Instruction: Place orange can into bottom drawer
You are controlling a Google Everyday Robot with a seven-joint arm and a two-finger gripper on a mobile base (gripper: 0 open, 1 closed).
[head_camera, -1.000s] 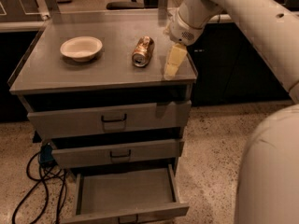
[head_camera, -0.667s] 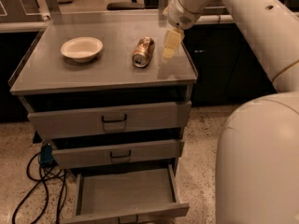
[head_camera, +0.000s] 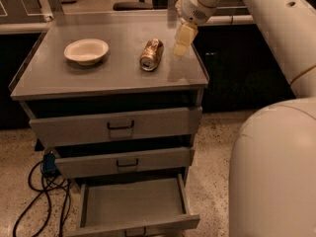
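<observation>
The orange can [head_camera: 151, 54] lies on its side on the grey cabinet top [head_camera: 113, 73], right of centre, its silver rim toward me. The gripper [head_camera: 180, 47] hangs over the cabinet top just right of the can, a short gap apart, with its pale fingers [head_camera: 182, 39] pointing down. It holds nothing. The bottom drawer [head_camera: 132, 204] is pulled out below the cabinet, and its tray shows nothing inside. Its front handle is at the lower frame edge.
A white bowl [head_camera: 86, 51] sits left of the can on the top. The two upper grey drawers [head_camera: 116, 127] [head_camera: 123, 161] stand pushed in. Black cables [head_camera: 42, 196] lie on the floor at left. The robot's white body [head_camera: 274, 172] fills the lower right.
The gripper has moved up the frame toward the back of the cabinet top and slightly left, ending beside the can. The can, bowl and drawers have not moved.
</observation>
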